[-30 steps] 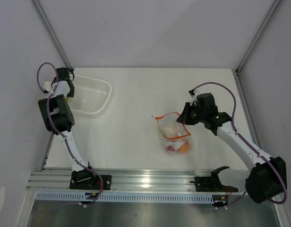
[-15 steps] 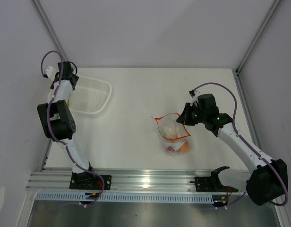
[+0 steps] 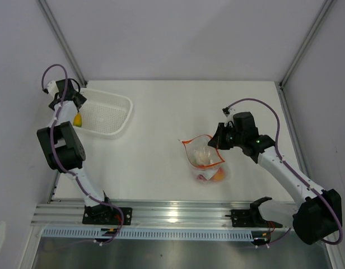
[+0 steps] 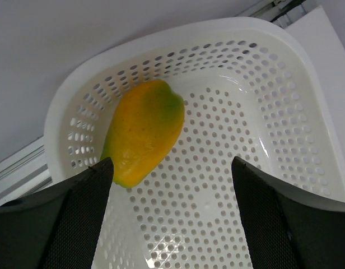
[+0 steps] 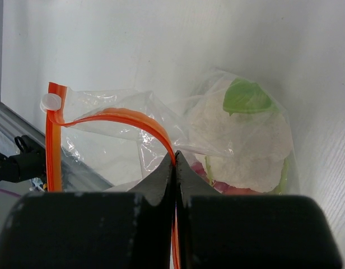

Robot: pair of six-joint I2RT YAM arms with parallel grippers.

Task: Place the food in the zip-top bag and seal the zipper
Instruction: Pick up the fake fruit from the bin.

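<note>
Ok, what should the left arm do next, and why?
Probably lower the left gripper and close on the mango: its jaws stand open above it in the white basket, while the right gripper pinches the zipper of the bag, whose mouth is open.

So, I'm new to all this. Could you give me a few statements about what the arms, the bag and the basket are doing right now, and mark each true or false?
1. The mango lies in the white basket. True.
2. The left pincer is clamped on the mango. False: it is open above the basket, holding nothing.
3. The right pincer pinches the orange zipper strip. True.
4. The bag is empty. False: a white-and-green vegetable and other food show inside.
5. The bag sits in the basket. False: it lies on the table, well apart from the basket.
</note>
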